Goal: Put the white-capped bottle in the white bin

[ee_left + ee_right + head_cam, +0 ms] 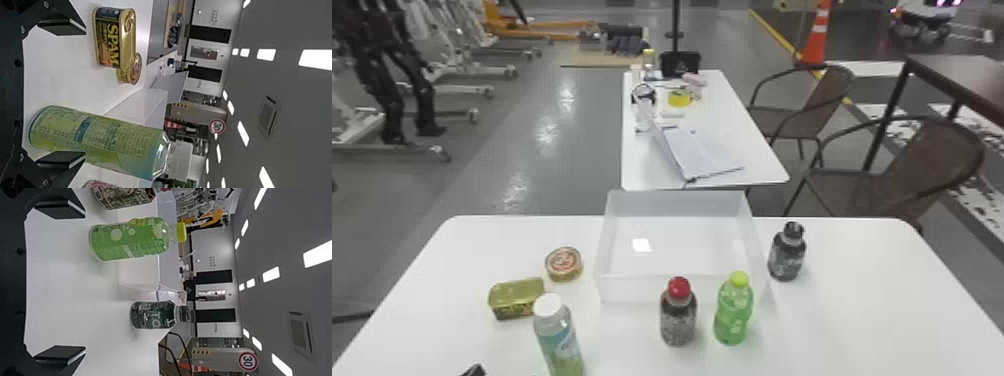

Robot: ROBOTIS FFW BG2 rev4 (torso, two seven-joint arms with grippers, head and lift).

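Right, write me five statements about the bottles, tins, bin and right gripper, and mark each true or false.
The black-capped bottle stands right of the bin. True.
The white-capped bottle is in the bin. False: the white-capped bottle stands on the table.
The red-capped bottle is left of the green bottle. True.
The round tin is inside the bin. False: the round tin is outside, on the table.
The right gripper is open. True.
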